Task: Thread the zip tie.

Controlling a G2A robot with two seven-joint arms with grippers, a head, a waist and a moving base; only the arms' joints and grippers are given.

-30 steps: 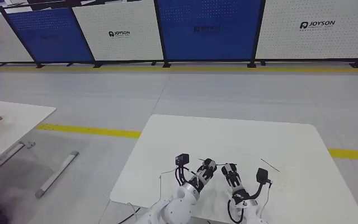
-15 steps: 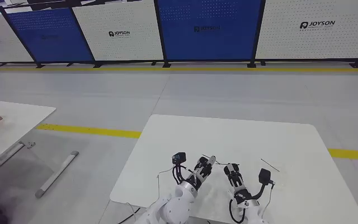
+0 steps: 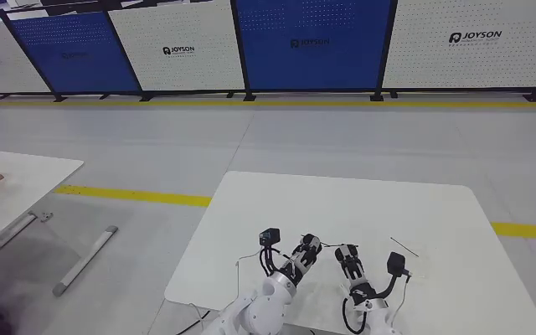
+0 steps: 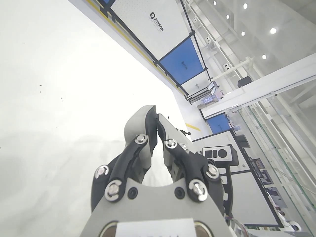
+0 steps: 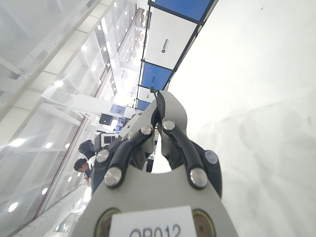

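Observation:
In the top view both arms sit near the table's front edge, fingertips close together. My right gripper (image 5: pixel 158 97) is shut on a thin black zip tie, whose head (image 5: pixel 152 90) sticks out past the fingertips. In the top view the zip tie (image 3: pixel 326 245) runs as a fine dark strand from the right gripper (image 3: pixel 342 250) to my left gripper (image 3: pixel 309 243). The left gripper (image 4: pixel 157 120) has its pads pressed together, apparently on the tie's other end. The strand itself is hidden between the pads.
A second black zip tie (image 3: pixel 404 246) lies loose on the white table (image 3: pixel 352 201), to the right of the right arm. The table's front edge runs just behind both arms. Blue and white panels stand across the floor beyond.
The left gripper pushed slightly forward half a second ago and has drawn back a little toward the right gripper. The right arm has barely moved. The left gripper has just closed; the right is still shut.

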